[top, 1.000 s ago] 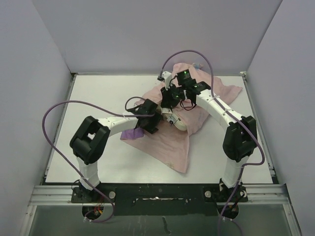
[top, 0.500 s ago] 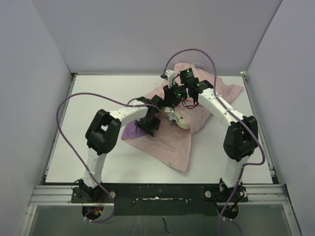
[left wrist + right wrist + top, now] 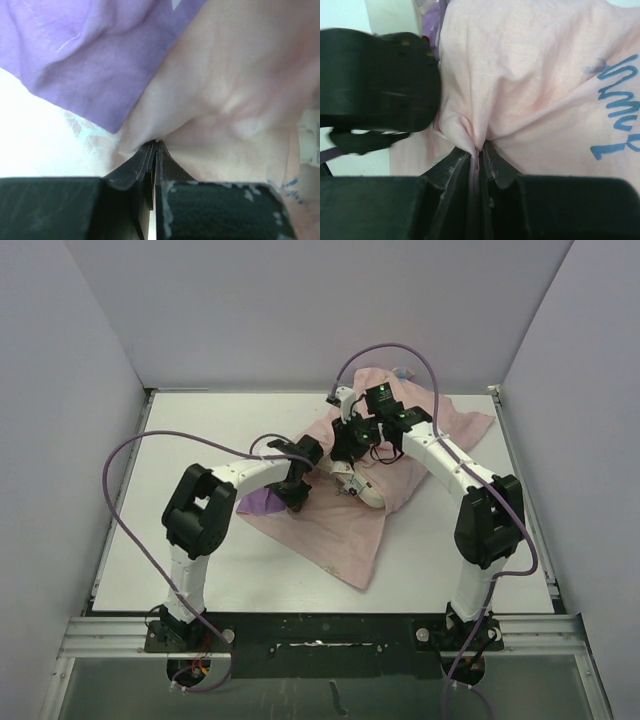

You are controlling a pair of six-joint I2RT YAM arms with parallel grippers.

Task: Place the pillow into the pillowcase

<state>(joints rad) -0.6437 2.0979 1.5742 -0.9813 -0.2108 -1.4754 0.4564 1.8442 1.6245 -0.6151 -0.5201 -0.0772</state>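
Left gripper (image 3: 156,146) pinched shut on pillowcase (image 3: 335,530) fold beside its purple outer face, likely pinning lower lip of mouth. Pillow (image 3: 365,490) between grippers, partly under pink cloth. Right gripper (image 3: 479,152) clamps bunched upper layer, likely lifting opening.

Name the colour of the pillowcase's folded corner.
Purple; the pillowcase elsewhere shows pale pink. Best seen in the left wrist view.

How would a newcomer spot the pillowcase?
On the white table, look at the middle. The pillowcase is the big crumpled pale pink cloth there, its left corner turned up purple; the cream pillow peeking from it is far smaller and plumper.
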